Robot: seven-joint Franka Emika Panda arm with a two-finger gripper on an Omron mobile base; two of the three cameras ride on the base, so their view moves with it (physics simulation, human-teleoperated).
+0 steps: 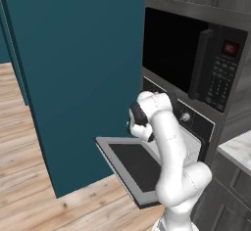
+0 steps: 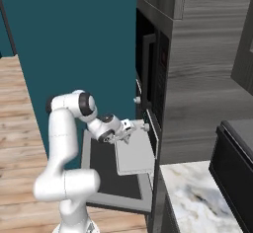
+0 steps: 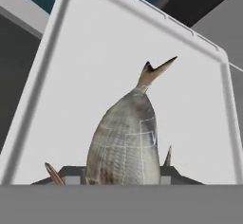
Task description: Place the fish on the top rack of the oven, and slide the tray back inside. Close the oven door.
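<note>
The hand [image 2: 143, 126] is pinched on the fish [image 3: 126, 142], holding it just over the pulled-out tray [image 2: 134, 155] above the dropped oven door [image 1: 132, 169], presumably to lay it down.

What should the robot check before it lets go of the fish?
1. Fish held in the gripper: ok, fingers closed on it.
2. Tray pulled out of the oven: ok.
3. Fish above the tray: ok in the hand view.
4. Fish touching the tray: cannot tell.
5. Oven door folded down, out of the way: ok.
</note>
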